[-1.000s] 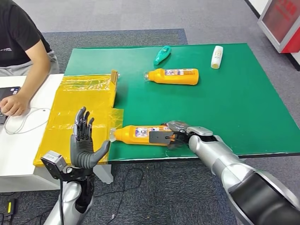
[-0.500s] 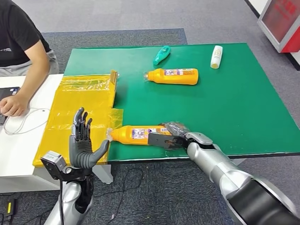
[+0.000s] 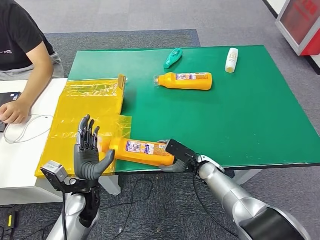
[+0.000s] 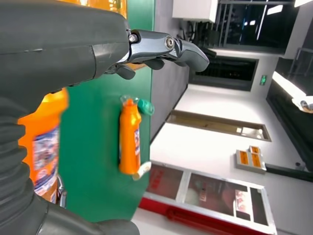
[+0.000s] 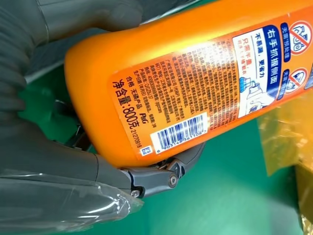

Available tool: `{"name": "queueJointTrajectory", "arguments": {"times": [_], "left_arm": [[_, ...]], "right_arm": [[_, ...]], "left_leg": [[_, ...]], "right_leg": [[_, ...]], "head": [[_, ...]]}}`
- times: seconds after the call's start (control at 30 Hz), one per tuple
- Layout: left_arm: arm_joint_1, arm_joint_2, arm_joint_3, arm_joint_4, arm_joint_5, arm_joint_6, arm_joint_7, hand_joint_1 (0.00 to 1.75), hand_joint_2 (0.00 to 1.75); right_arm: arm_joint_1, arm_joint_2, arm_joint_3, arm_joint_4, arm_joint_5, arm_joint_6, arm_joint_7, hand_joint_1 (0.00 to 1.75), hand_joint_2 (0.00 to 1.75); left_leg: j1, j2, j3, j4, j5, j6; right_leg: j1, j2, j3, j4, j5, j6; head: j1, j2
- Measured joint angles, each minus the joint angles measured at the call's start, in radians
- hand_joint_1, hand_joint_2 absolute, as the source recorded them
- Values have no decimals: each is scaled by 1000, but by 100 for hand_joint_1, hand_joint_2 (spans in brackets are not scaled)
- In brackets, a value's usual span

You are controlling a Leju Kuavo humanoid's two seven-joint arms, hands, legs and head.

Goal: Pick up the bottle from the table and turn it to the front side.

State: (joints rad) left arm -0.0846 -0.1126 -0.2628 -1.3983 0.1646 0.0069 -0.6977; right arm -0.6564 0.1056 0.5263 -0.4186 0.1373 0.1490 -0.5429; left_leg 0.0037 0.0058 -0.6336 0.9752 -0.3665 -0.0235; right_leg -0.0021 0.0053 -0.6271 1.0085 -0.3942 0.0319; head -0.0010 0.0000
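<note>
The right robot hand [image 3: 177,161] grips the base of the glossy orange plastic bottle [image 3: 140,151], lifted above the green surface's [image 3: 245,110] near edge; left robot hand [image 3: 87,152] open, fingers spread, beside its cap.

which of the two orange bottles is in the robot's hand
The near orange bottle at the table's front edge: the right hand grips its base. The far orange bottle lies untouched beside the teal bottle.
</note>
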Motion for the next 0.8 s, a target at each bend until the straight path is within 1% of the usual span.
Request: {"name": "queueJointTrajectory", "arguments": {"times": [0.13,0.23,0.5,0.8], "left_arm": [[0,0,0,9,34,-29,0,0,175],[0,-1,0,17,37,-36,0,0,175],[0,-4,0,27,23,-30,0,0,175],[6,-9,-6,25,48,-50,0,0,175]], "right_arm": [[28,9,-68,-14,-69,48,-2,175,175],[43,14,-103,-19,-104,63,1,175,175],[74,23,-147,-29,-142,46,5,175,175],[91,42,-180,-42,-208,10,4,175,175]], "left_leg": [[0,0,-1,0,0,0],[0,0,-1,0,0,0],[0,0,-1,0,0,0],[0,0,-1,0,0,0]], "right_leg": [[0,0,-1,0,0,0],[0,0,-1,0,0,0],[0,0,-1,0,0,0],[0,0,-2,0,0,0]], "head": [[0,0],[0,0],[0,0],[0,0]]}}
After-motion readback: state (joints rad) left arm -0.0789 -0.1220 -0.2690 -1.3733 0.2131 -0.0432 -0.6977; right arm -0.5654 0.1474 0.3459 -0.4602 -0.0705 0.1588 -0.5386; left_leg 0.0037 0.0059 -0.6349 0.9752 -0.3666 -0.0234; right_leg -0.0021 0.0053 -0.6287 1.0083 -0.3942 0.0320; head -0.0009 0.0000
